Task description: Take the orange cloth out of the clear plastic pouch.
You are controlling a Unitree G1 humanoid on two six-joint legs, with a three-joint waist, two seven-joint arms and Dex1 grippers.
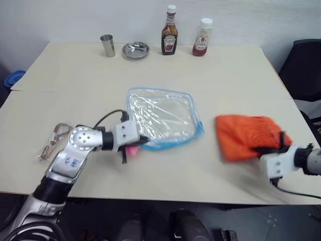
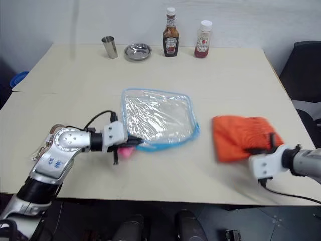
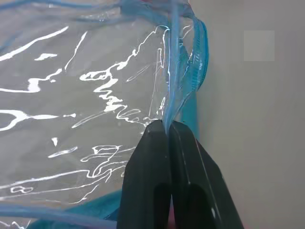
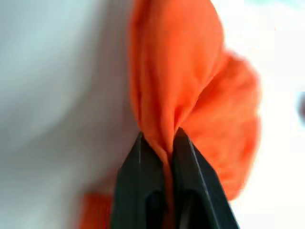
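Orange cloth [image 1: 246,136]: plain bright orange-red, no pattern. Clear plastic pouch [image 1: 160,116]: transparent w/ light blue trim, white glare streaks. Table [image 1: 75,75]: pale beige. 2 far bottles: dark brown sauce [image 1: 169,32], red ketchup [image 1: 202,38], both white caps. Cup [image 1: 107,45], bowl [image 1: 136,49]: silver.

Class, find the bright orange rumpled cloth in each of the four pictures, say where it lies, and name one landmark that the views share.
Left eye view: orange cloth, right of centre, beside the clear plastic pouch.
Right eye view: same cloth, right of centre.
Left wrist view: not in it; the left gripper pinches the pouch's blue edge.
Right wrist view: cloth pinched in the right gripper.
Shared landmark: the pouch in three views.
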